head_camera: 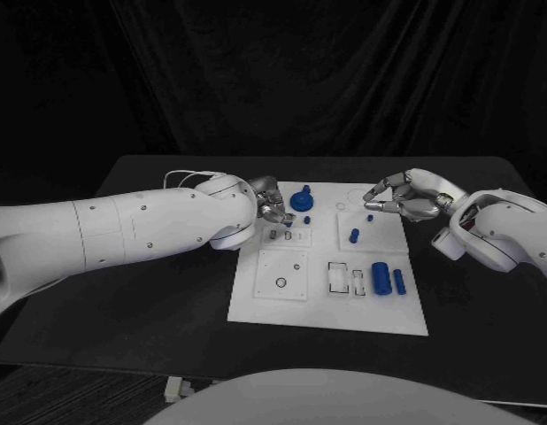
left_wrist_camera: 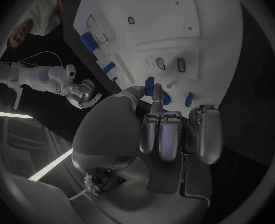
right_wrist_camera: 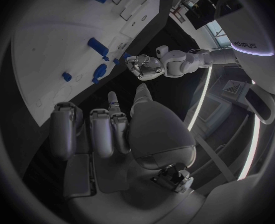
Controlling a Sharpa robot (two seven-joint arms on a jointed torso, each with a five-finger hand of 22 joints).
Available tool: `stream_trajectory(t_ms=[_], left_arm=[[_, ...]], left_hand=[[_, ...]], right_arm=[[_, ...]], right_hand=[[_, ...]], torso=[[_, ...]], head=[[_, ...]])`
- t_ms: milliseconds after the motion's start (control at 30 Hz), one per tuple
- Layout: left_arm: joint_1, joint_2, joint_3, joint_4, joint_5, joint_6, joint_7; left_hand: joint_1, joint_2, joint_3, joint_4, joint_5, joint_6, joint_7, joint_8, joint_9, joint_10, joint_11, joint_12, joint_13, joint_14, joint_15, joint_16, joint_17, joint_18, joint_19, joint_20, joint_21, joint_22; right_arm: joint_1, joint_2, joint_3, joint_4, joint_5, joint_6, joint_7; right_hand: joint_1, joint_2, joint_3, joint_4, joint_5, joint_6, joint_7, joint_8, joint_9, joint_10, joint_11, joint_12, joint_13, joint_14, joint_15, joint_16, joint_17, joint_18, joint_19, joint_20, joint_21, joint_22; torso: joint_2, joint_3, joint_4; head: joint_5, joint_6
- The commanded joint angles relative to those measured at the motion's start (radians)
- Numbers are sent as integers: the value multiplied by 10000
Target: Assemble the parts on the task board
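task board: lying mid-frame on the black tabletop, white, several recessed slots.
progress: looking early-to-mid; some parts seated, several slots at lower centre of the board showing empty outlines.
loose parts: two blue cylinders lying side by side at the board's lower right, not yet inserted.
seated parts: large blue knob near the board's upper left; small blue peg standing upper centre.
left hand: hovering at the board's upper-left corner just beside the knob, fingers curling in, apparently holding a small blue part; contact hard to judge.
right hand: hanging over the board's upper-right corner, fingers half curled, apart, gripping nothing.
remaining: judging cylinders plus open slots still needing filling.
writing: "sharpa" lettering readable on the robot's body in the right wrist view; none legible on the board.
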Motion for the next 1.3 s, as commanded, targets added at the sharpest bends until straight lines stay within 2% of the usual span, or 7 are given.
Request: stream_trajectory(t_ms=[33, 267, 533, 833, 867, 933, 1300], left_arm=[[-31, -89, 7, 185, -53, -1203, 664], [-330, -245, 5, 410, -157, -1750, 763], [-629, -193, 4, 394, -796, -1629, 437], [-717, -128, 3, 355, -1124, -1432, 6], [-720, -124, 3, 356, -1181, -1422, -22], [-727, -120, 3, 355, -1264, -1367, -82], [-749, -111, 3, 341, -1412, -919, -440]], left_hand=[[-47, 26, 1185, -1137, -36, -9, -69, 44, 9, 1041, 65, 35, 2634, 1057, 47, 26, 2634, 180, 149, 26, -59, 1361], [-52, 40, 1209, -1138, -26, -15, -64, 45, 15, 1041, 70, 35, 2634, 1057, 51, 26, 2634, 179, 151, 29, -57, 1364], [-129, 50, 1260, -1120, -203, -45, -71, 52, 49, 1041, 75, 35, 2634, 1057, 64, 26, 2634, 191, 128, 44, -108, 1340], [-181, 61, 1279, -1103, -333, -70, -88, 49, 65, 1041, 65, 35, 2634, 1057, 58, 26, 2634, 195, 123, 45, -123, 1338], [-198, 65, 1282, -1099, -407, -81, -97, 48, 72, 1041, 60, 35, 2634, 1057, 53, 26, 2634, 195, 123, 43, -126, 1339], [-251, 93, 1284, -1073, -859, -93, -143, 43, 83, 1041, 23, 35, 2634, 1057, 29, 26, 2634, 200, 120, 29, -144, 1339], [-432, 120, 1185, -930, -1364, -117, -126, -16, 49, 1041, 23, 35, 2634, 1057, 20, 26, 2634, 206, 110, 13, -193, 1330]], right_arm=[[-34, -30, 6, 52, -30, -271, 120], [-80, -76, 6, 141, -30, -473, 209], [-100, -150, 6, 320, -30, -792, 363], [-120, -156, 6, 382, -30, -916, 426], [-122, -156, 6, 384, -30, -921, 428], [-128, -157, 6, 389, -30, -929, 432], [-201, -161, 6, 376, -30, -896, 414]], right_hand=[[71, 49, -56, -3, 53, 25, 59, -64, -13, 548, 61, -40, 1929, 410, 73, -54, 836, 167, -33, 29, -60, 1984], [77, 48, -58, -6, 55, 29, 60, -63, -12, 533, 64, -49, 1907, 403, 75, -63, 819, 173, -45, 30, -80, 1977], [113, 48, -61, -23, 66, 32, 63, -64, -13, 525, 69, -53, 1900, 399, 81, -64, 820, 176, -55, 35, -97, 1972], [158, 48, -62, -43, 86, 31, 67, -68, -14, 518, 72, -57, 1891, 394, 85, -68, 814, 178, -62, 40, -109, 1969], [158, 48, -62, -43, 86, 31, 67, -68, -14, 518, 72, -57, 1891, 394, 85, -68, 814, 178, -62, 40, -109, 1969], [158, 48, -62, -43, 86, 31, 67, -68, -14, 518, 72, -57, 1891, 394, 85, -68, 814, 178, -62, 40, -109, 1969], [194, 49, -65, -59, 110, 16, 72, -78, -18, 514, 72, -58, 1889, 392, 87, -67, 816, 180, -65, 44, -116, 1968]], torso=[[4, 5, -7], [13, 14, -10], [3, 17, -3], [16, 3, -4], [23, 2, -8], [23, 8, -19], [4, 14, -8]], head=[[7, -1], [21, -1], [-41, -1], [-58, -1], [-58, -1], [-44, -1], [-45, -1]])
